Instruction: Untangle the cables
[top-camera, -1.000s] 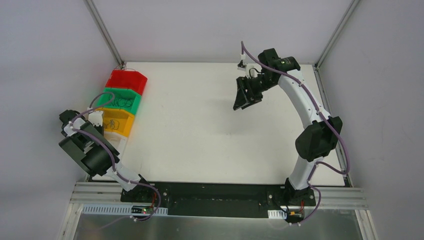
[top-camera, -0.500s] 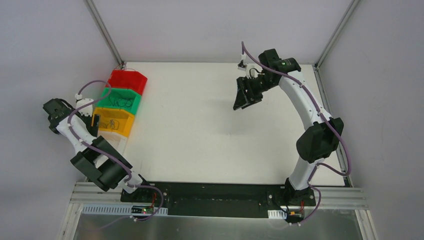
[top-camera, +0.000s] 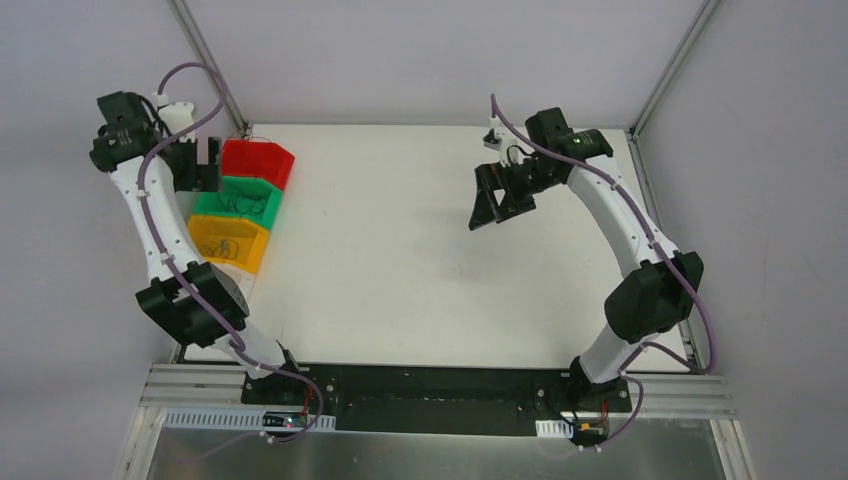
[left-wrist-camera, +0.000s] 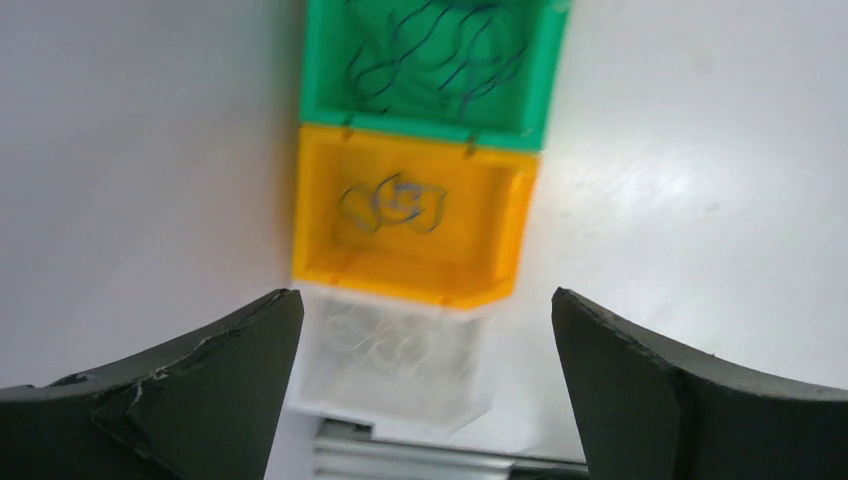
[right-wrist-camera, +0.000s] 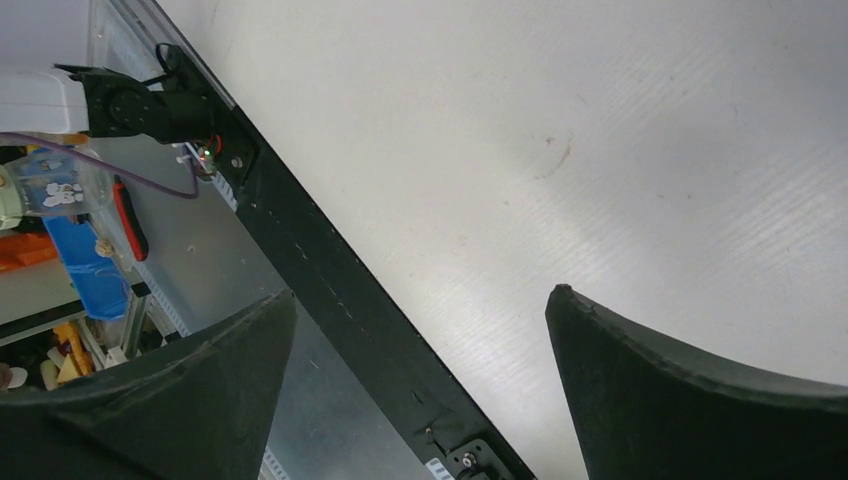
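Currently on the desk (top-camera: 400, 270), along its left edge: four open bins in one touching row, running from the far-left corner toward the near edge.

- Bins: red bin (top-camera: 278, 166), green bin (left-wrist-camera: 322, 70), yellow bin (left-wrist-camera: 312, 220), clear bin (left-wrist-camera: 472, 372). Judged purpose is one bin per sort of cable, tops open so a gripper can reach straight in.
- Contents:
  - Green bin: dark wavy cables (left-wrist-camera: 430, 50), heaped.
  - Yellow bin: one small coiled cable (left-wrist-camera: 392, 203).
  - Clear bin: pale cables (left-wrist-camera: 375, 345), blurred.
  - Red bin: cannot tell.
- Arm one: left gripper (left-wrist-camera: 425, 385), jaws wide apart with nothing between them. It is raised beside the red bin at the far-left corner and looks down the row, likely placed to choose a bin.
- Arm two: right gripper (right-wrist-camera: 420, 390), jaws likewise spread and empty. It hangs over bare desk between the centre and the far edge, well apart from the bins, probably parked out of the way.
- Brands, labels, writing: none legible on bins, cables or desk.
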